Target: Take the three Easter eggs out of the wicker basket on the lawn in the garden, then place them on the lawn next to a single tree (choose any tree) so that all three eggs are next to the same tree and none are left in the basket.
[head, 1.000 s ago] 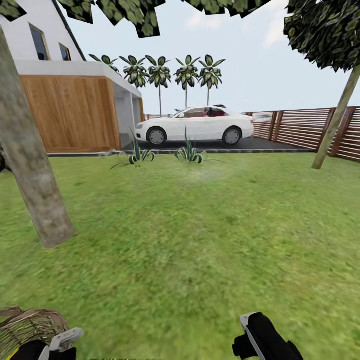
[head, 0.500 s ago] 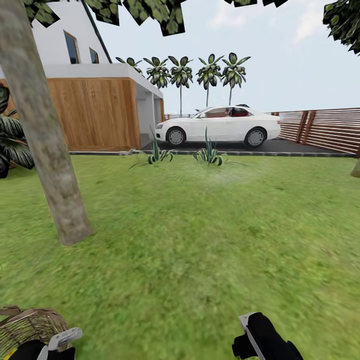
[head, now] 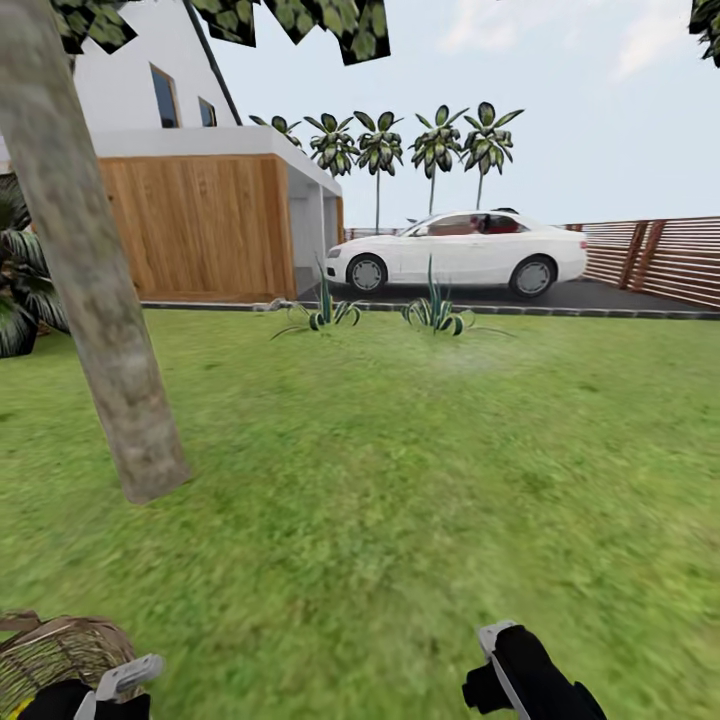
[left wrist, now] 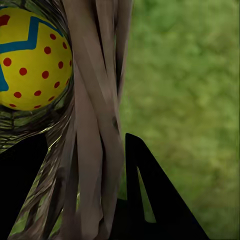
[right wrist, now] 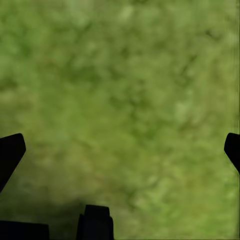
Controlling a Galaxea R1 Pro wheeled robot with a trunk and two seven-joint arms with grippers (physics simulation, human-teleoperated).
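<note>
At the far left of the head view a dark broad-leaved plant (head: pixel 20 285) stands behind the tree (head: pixel 95 290), whose mottled grey-brown trunk leans and meets the lawn (head: pixel 400 470) just ahead and left of the robot. Low in the left corner, the wicker basket (head: pixel 55 650) sits against the left tool (head: pixel 120 682). In the left wrist view the tool's dark fingers (left wrist: pixel 150 195) straddle the woven basket wall (left wrist: pixel 97 125), one inside and one outside, clenched on it; an Easter egg (left wrist: pixel 32 57), yellow with a blue zigzag and red dots, lies inside the basket just past the wall. Only one egg can be made out.

Behind the tree stand the white house (head: pixel 120 90) and the wood-panelled garage (head: pixel 200 225). Two spiky plants (head: pixel 325 312) mark the far lawn edge before a dark driveway, where a white car (head: pixel 460 255) is parked, with slim palms (head: pixel 400 145) behind it. A brown slat fence (head: pixel 650 255) closes the right side.

The right tool (head: pixel 500 665) hangs low over bare grass; the right wrist view shows its fingertips (right wrist: pixel 11 152) spread wide apart, released, with only lawn between them. From the tree's base rightward to the fence, the grass lies open and unobstructed.
</note>
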